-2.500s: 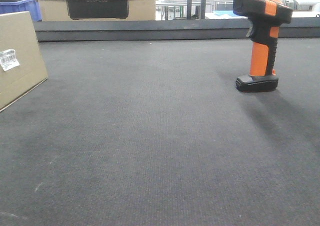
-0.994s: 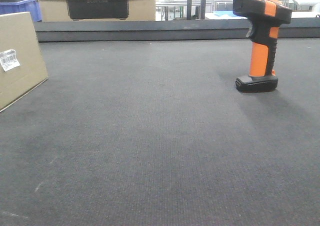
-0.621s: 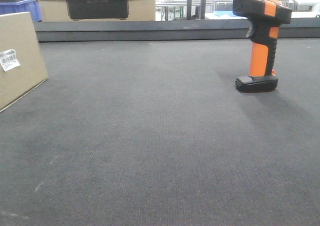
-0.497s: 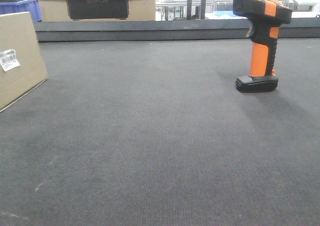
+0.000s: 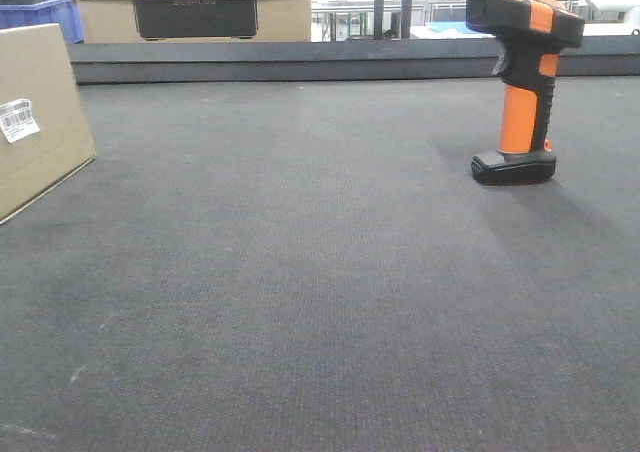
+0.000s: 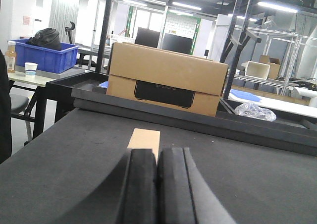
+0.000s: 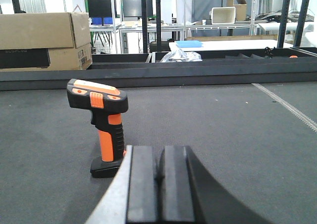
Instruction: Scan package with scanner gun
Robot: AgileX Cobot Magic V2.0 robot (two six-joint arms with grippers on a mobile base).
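Dark grey woven matting covers the desk [image 5: 320, 302] across the whole front view. We note the scanner gun [image 5: 520, 82] standing upright on its flat black base at the right rear of the desk, black head with an orange stripe pointing left, orange handle below. The package [image 5: 35, 117] sits at the far left edge, partly cut off by the frame, tilted so its broad brown face leans back; a small white barcode label [image 5: 17, 119] shows on that face. The two are well apart, with bare matting between them.

From the left wrist view we see the left pincer [image 6: 157, 189] low over the desk, its two black pads pressed together with no gap — clenched on nothing. Straight ahead of it, a narrow tan face of the package [image 6: 144, 139] shows just above the pads, not touching them. Behind the desk's raised rear rail stands a larger cardboard box [image 6: 166, 78] with a dark rectangular panel, and a blue crate [image 6: 42, 53] holding a black bag sits on a side table at left.

From the right wrist view the right pincer [image 7: 159, 189] is likewise clenched and holds nothing. We see the scanner gun [image 7: 101, 125] just ahead and to its left — near, not in contact.
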